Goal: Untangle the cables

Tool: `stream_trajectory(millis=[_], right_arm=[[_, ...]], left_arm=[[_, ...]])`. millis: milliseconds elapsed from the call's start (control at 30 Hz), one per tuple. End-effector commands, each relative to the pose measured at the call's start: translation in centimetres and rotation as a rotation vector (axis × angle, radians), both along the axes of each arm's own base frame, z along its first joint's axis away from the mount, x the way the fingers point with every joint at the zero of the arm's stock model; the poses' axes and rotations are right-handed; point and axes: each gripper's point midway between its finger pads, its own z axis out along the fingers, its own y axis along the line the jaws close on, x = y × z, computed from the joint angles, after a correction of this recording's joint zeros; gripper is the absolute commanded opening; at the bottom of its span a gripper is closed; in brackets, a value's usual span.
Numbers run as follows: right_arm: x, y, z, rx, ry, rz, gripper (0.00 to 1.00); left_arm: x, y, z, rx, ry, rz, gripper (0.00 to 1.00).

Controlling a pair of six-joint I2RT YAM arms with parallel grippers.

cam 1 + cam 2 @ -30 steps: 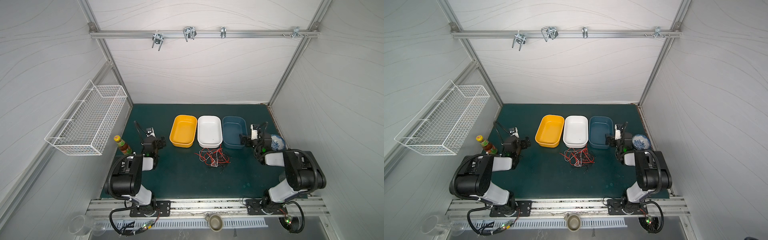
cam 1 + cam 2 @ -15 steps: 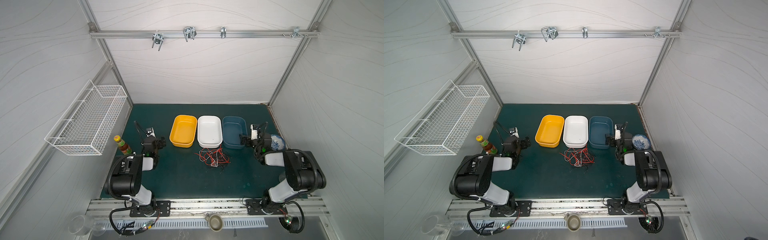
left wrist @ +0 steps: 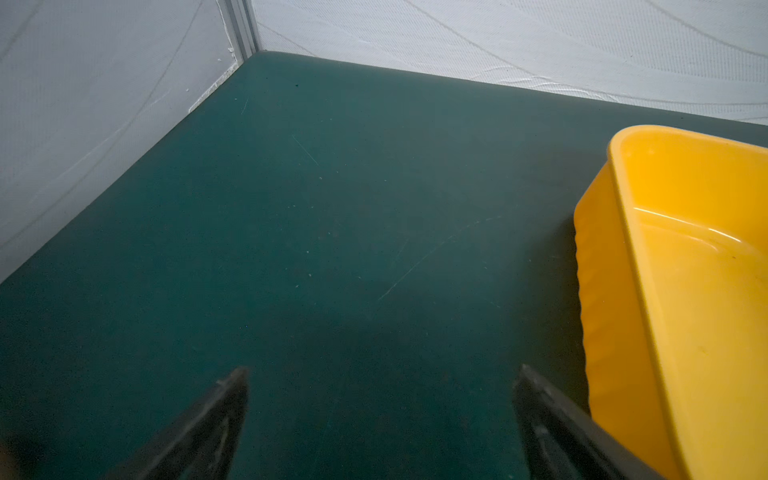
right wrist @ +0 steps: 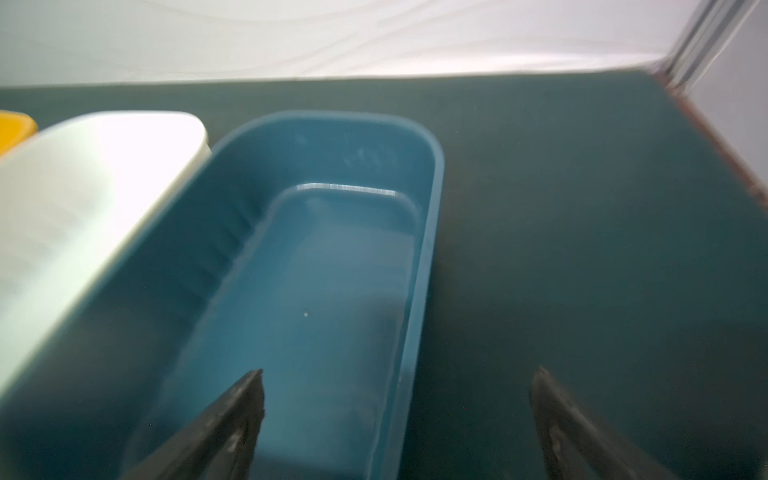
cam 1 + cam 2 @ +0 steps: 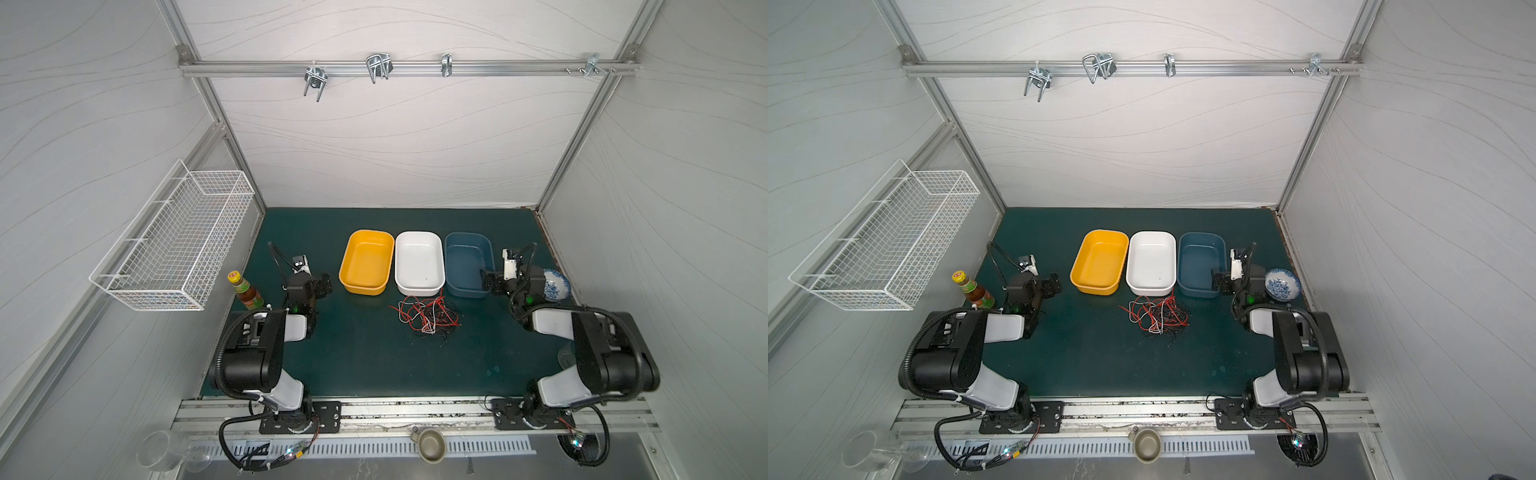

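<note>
The cables (image 5: 424,316) (image 5: 1156,313) lie as one loose tangle of thin red, white and black wires on the green mat, just in front of the white bin. My left gripper (image 5: 322,286) (image 5: 1052,286) hovers low to the left of the yellow bin, open and holding nothing; in the left wrist view its fingers (image 3: 382,370) stand wide apart over bare mat. My right gripper (image 5: 488,284) (image 5: 1219,284) sits at the blue bin's near right corner, open and straddling its rim (image 4: 401,372). Neither wrist view shows the cables.
Yellow bin (image 5: 368,262), white bin (image 5: 419,262) and blue bin (image 5: 467,259) stand side by side behind the tangle, all with nothing inside. A sauce bottle (image 5: 245,291) stands at the left, a patterned bowl (image 5: 555,284) at the right. A wire basket (image 5: 174,245) hangs on the left wall.
</note>
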Motion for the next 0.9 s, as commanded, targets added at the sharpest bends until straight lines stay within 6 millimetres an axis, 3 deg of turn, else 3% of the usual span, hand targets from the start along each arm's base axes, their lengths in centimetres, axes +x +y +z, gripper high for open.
stream_trajectory(millis=[0, 133, 300, 467, 567, 700, 800, 867], right_arm=[[-1.5, -0.3, 6.5, -0.003, -0.174, -0.051, 0.99], [-4.3, 1.4, 11.9, 0.022, -0.238, -0.040, 0.99], [-7.4, 3.2, 16.8, 0.204, -0.174, 0.010, 0.99], [-9.6, 7.4, 20.3, 0.299, -0.137, 0.270, 0.99], [-10.4, 8.7, 20.6, 0.439, -0.034, 0.308, 0.99], [-11.0, 6.1, 16.9, 0.579, 0.211, 0.042, 0.99], [-12.0, 6.5, 17.7, 0.591, 0.161, 0.097, 0.99], [-12.9, 6.2, 18.3, 0.624, 0.139, 0.087, 0.99]], left_arm=[[1.2, -0.1, 1.9, 0.009, -0.070, -0.008, 1.00], [1.2, -0.1, 1.9, 0.009, -0.072, -0.009, 1.00], [1.2, -0.1, 1.9, 0.008, -0.072, -0.009, 1.00], [1.2, -0.1, 1.9, 0.008, -0.071, -0.009, 1.00], [1.2, -0.1, 1.9, 0.008, -0.071, -0.010, 1.00], [1.1, 0.0, 1.9, -0.002, -0.074, -0.012, 1.00], [0.9, 0.9, 3.3, 0.002, -0.095, 0.038, 1.00], [0.5, 0.2, 4.3, 0.002, -0.090, 0.001, 1.00]])
